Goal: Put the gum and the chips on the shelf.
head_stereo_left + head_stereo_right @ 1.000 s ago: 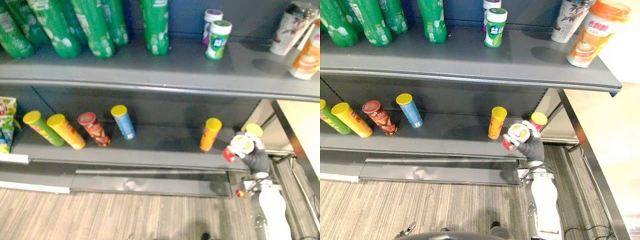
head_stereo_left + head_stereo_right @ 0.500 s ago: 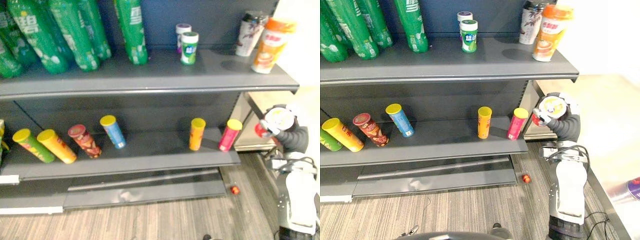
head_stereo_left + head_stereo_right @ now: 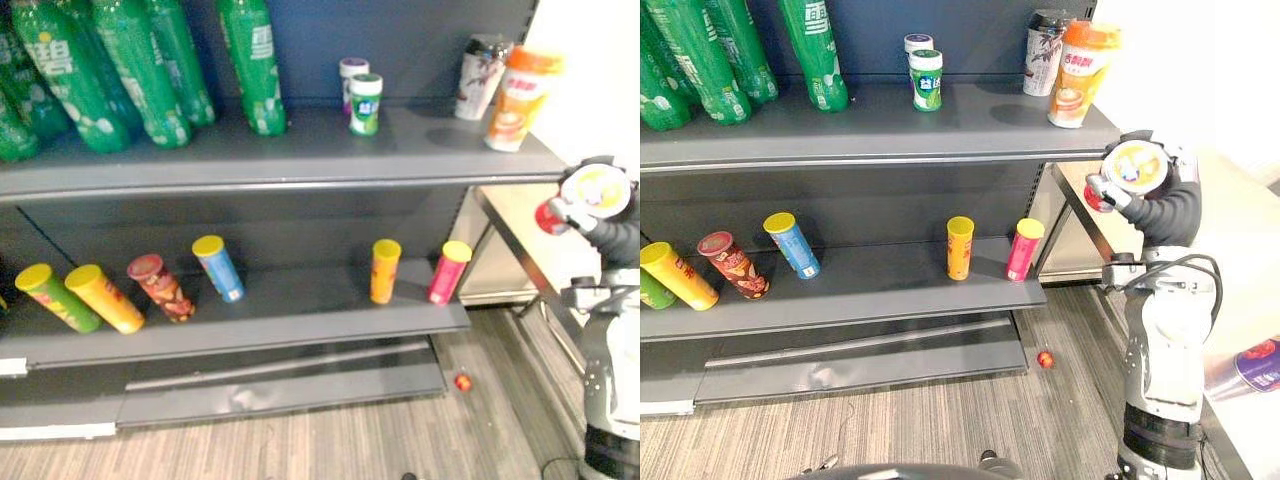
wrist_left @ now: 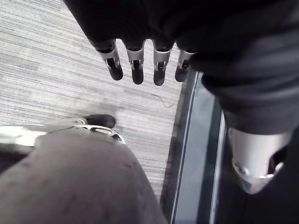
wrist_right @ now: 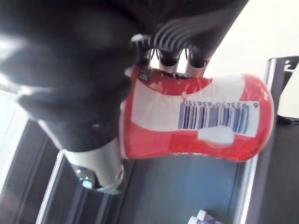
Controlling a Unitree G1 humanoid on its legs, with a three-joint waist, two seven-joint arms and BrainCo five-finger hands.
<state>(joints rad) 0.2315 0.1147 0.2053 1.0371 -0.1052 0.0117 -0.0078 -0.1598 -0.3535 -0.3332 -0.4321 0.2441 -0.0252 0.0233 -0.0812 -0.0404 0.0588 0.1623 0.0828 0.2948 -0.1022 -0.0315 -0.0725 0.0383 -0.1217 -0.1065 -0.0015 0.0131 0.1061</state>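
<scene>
**Ana:** Gum first. The red round gum jar with the pale lid (image 3: 1137, 165) is in the right hand (image 3: 1165, 205). Its fingers (image 5: 169, 58) are curled round it.

**Ben:** Where is it?

**Ana:** Up in the air, just past the right end of the grey top shelf (image 3: 940, 130). It is not on any shelf yet.

**Ben:** What could go wrong?

**Ana:** I think the jar could bump the shelf's corner going in and slip out. Or it could knock over the tall orange-topped cup (image 3: 1080, 75), or the leaning pink can (image 3: 1023, 250) below.

**Ben:** And the other gum?

**Ana:** A small green and white gum jar (image 3: 926, 80) stands on the top shelf. The left hand (image 4: 137, 70) hangs with straight fingers and holds nothing.
</scene>
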